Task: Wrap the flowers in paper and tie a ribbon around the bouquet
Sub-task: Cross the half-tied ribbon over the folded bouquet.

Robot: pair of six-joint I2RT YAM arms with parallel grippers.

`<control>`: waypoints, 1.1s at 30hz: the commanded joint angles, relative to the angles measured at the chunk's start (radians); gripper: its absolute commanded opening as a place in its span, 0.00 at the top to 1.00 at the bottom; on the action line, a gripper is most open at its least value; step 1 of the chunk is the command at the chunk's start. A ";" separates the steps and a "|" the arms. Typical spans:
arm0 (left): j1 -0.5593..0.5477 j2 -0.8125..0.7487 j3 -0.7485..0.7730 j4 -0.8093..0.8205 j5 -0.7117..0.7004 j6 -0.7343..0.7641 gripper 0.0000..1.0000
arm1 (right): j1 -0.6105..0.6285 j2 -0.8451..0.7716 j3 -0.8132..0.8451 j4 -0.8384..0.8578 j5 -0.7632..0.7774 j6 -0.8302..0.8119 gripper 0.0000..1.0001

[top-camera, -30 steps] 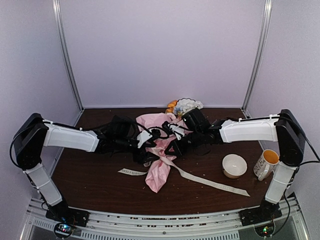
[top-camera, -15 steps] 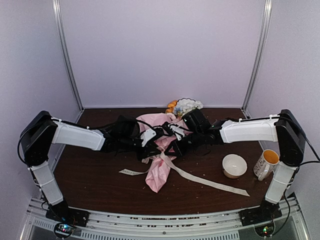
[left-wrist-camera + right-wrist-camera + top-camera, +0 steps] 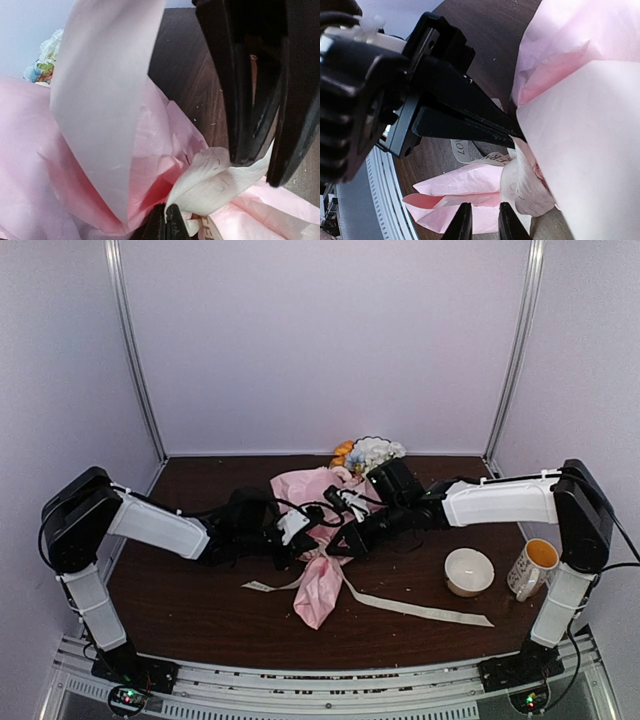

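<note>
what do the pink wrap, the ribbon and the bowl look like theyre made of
paper: thin matte pink tissue by the look; it crumples softly and lets light through.
ribbon: cream woven fabric, matte; the weave and faint lettering show.
bowl: white and smooth, probably glazed ceramic, though plastic can't be ruled out.

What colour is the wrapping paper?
The paper is light pink, clearest in the left wrist view.
</note>
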 commanded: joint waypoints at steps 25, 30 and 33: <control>-0.056 -0.075 -0.093 0.200 -0.109 0.041 1.00 | -0.024 0.121 0.088 0.074 0.024 0.047 0.77; -0.056 -0.071 -0.093 0.199 -0.123 0.041 1.00 | -0.023 0.146 0.102 0.097 -0.043 0.058 0.74; -0.056 -0.064 -0.086 0.190 -0.164 0.037 1.00 | -0.023 0.156 0.108 0.090 -0.110 0.050 0.74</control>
